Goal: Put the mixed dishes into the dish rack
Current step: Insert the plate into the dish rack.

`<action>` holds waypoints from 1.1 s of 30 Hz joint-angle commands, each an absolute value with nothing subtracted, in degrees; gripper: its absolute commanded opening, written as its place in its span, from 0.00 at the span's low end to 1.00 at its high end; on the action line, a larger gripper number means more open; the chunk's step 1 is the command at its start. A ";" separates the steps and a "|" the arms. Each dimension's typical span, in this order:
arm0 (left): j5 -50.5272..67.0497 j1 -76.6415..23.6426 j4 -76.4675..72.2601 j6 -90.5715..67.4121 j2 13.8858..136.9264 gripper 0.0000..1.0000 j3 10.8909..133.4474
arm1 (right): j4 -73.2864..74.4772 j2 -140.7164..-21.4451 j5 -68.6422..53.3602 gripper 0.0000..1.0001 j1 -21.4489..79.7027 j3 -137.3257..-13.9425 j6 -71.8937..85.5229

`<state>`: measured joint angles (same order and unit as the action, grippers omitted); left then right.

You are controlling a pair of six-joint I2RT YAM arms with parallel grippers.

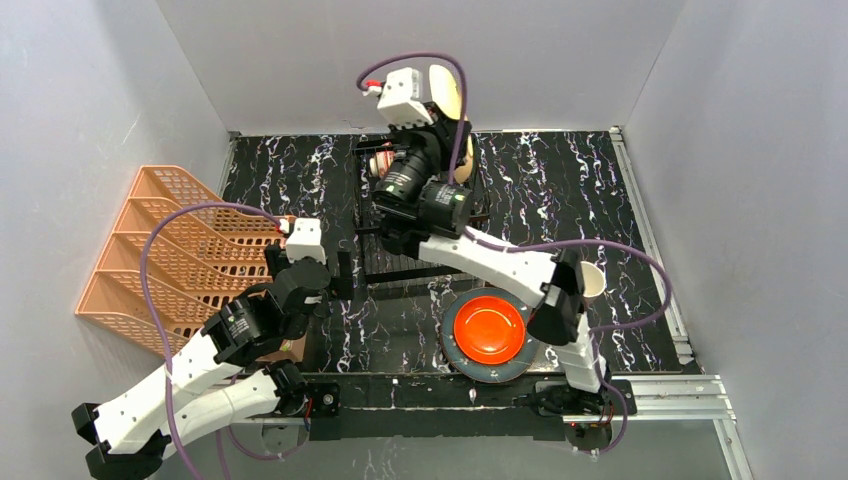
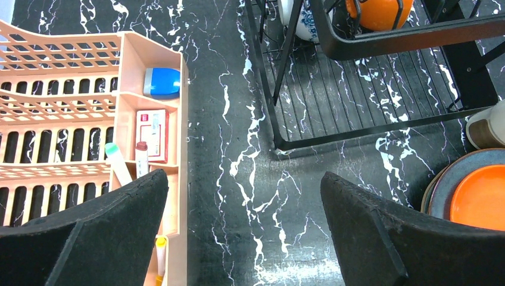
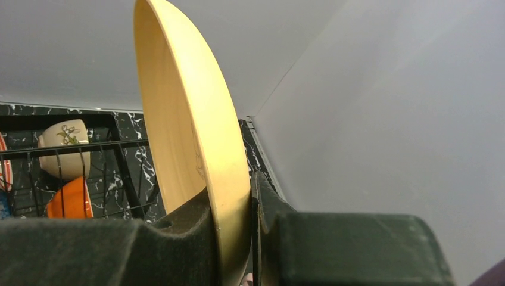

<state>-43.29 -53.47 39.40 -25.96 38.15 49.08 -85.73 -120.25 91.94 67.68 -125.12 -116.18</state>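
Right hand [image 3: 232,199] pinches yellow plate [image 3: 178,119] over dish rack [image 3: 122,158] holding bowls [image 3: 62,152].

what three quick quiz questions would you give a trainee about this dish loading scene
1. True or false: the left gripper has its jaws open and empty.
2. Pick one. The right gripper has its jaws shut on: A the yellow plate, B a fork, C nothing.
3. Fill in: the red-orange plate lies on a ___ plate, outside the dish rack.
Key: 1 true. 2 A. 3 grey plate.
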 commanded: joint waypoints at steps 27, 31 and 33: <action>-45.35 -53.62 40.03 -26.46 40.99 0.98 48.98 | 36.60 -101.26 60.36 0.01 66.77 -133.00 0.91; -45.33 -53.61 39.86 -26.37 40.92 0.98 48.96 | 40.68 -101.65 63.62 0.01 63.99 -132.26 3.59; -45.31 -53.61 39.82 -26.37 41.20 0.98 48.96 | 40.86 -101.96 65.91 0.01 63.65 -132.15 3.02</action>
<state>-43.70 -53.47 39.29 -26.17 41.32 49.08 38.22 -102.59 61.17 64.36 -131.66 -1.48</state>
